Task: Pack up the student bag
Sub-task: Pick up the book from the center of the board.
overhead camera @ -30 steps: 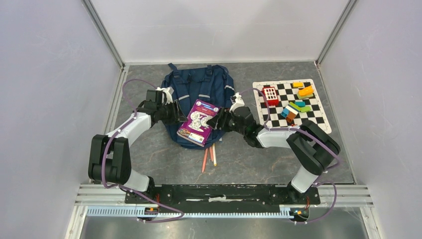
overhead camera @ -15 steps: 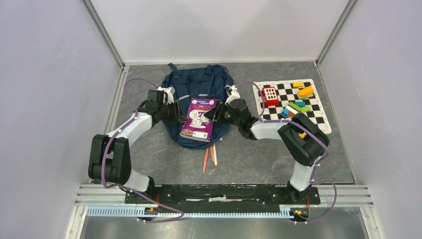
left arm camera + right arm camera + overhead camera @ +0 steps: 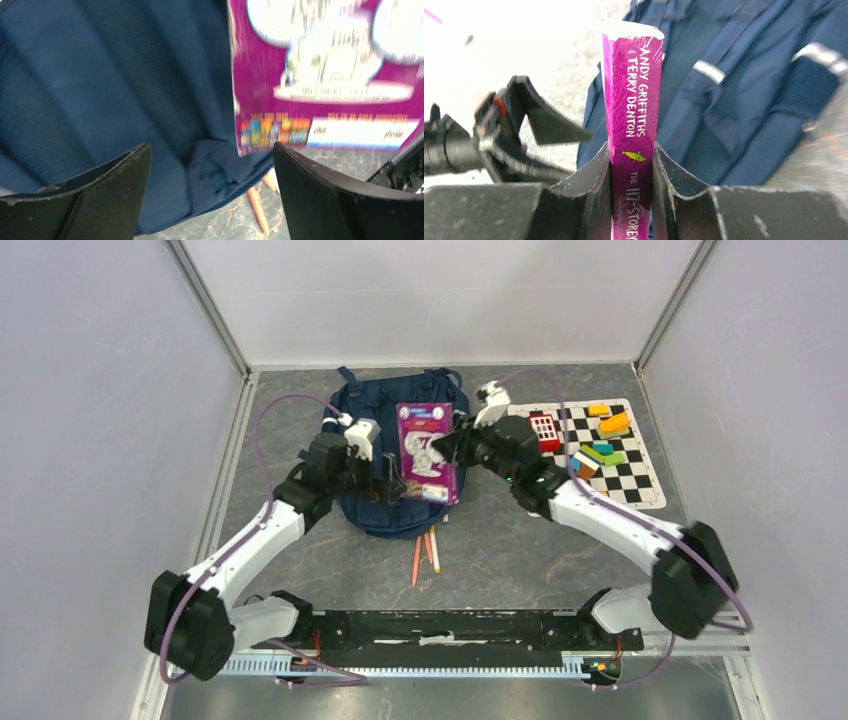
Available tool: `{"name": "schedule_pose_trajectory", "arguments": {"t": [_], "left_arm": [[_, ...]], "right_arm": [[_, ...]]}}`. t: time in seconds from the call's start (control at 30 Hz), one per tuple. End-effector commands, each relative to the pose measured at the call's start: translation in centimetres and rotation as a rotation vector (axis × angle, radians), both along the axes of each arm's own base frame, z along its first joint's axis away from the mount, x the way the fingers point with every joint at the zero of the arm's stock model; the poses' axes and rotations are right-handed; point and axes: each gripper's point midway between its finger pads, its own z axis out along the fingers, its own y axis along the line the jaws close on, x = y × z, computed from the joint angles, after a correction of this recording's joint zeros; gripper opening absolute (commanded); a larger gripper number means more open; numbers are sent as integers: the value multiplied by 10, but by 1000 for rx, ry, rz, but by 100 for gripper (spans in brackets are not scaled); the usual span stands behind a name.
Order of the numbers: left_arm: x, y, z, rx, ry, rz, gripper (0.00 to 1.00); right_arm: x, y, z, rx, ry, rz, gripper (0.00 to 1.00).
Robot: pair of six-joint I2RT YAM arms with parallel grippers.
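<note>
Two arms reach in from the near edge of the grey table [image 3: 520,560]. A few pencils [image 3: 425,552] lie close together just near of the student bag [image 3: 378,410]. The left gripper [image 3: 392,484] stands wide open with nothing between its jaws, over the bag's near part and just beside the near left corner of a purple book [image 3: 428,452]. The right gripper [image 3: 631,150] pinches that book by its spine from the right, holding it cover-up over the bag. The navy bag lies flat at the far middle of the table. Far right, a checkered mat [image 3: 630,480] carries coloured blocks [image 3: 600,452].
</note>
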Motion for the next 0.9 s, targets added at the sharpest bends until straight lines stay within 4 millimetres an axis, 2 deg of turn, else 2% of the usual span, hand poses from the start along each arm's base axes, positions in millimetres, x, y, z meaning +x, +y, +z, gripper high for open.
{"name": "schedule_pose_trajectory", "arguments": {"t": [0.0,0.07,0.13,0.23,0.3,0.47,0.73,0.8,0.87], "left_arm": [[-14,-26,24,91,-216,-133,96],[-29,-40,24,129,-264,-198,96],[-44,-57,22,164,-307,-278,96],[-57,-73,11,265,-350,-362,96],[-60,-79,0,344,-352,-405,96],[-53,-89,-29,514,-367,-453,98],[-23,-76,-62,725,-369,-362,98],[-19,-72,-67,764,-362,-344,90],[-16,-69,-66,781,-360,-314,73]], "right_arm": [[19,-73,88,-83,-219,-167,0],[18,-109,93,-134,-223,-243,0],[11,-143,88,-217,-218,-320,0],[-6,-179,89,-296,-241,-417,0],[-18,-193,84,-322,-239,-446,0],[-44,-208,75,-315,-225,-456,0],[-67,-219,70,-293,-224,-458,0],[-70,-221,71,-294,-222,-460,0],[-73,-222,73,-293,-222,-457,0]]}}
